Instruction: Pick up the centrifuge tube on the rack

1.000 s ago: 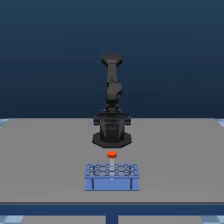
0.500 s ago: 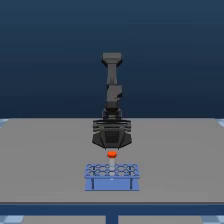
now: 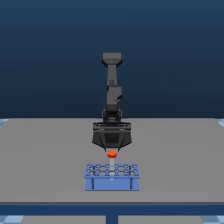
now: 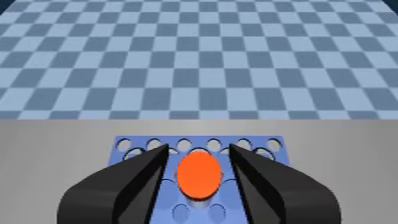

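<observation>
Right now my claw [image 4: 199, 187] hangs directly over the rack [image 3: 111, 177], fingers pointing down, with the tube [image 4: 198, 173] just below them. In the wrist view its orange cap fills the gap between my two dark fingers [image 4: 133, 182], one on either side. The pads do not press it yet — a thin strip of blue seems to show on each side, so I would call the claw spread above the cap, not clenched.

The tube sits just under me. In the exterior view the cap shows right below the claw's tip, a little above the rack's top; its pale body is too small and blurred there to tell how deep it reaches into a hole. From the wrist the rack's grid of round holes lies beneath and beyond the cap, and the grey tabletop [image 3: 45, 155] runs out ahead of it.

As I judge it, the alignment is done, though not the approach — I am centred over the cap. What is left is the last descent around the tube, the squeeze itself, then a straight lift so the pointed end clears its hole without dragging the rack along.

No brand, label or writing can be read on anything.
</observation>
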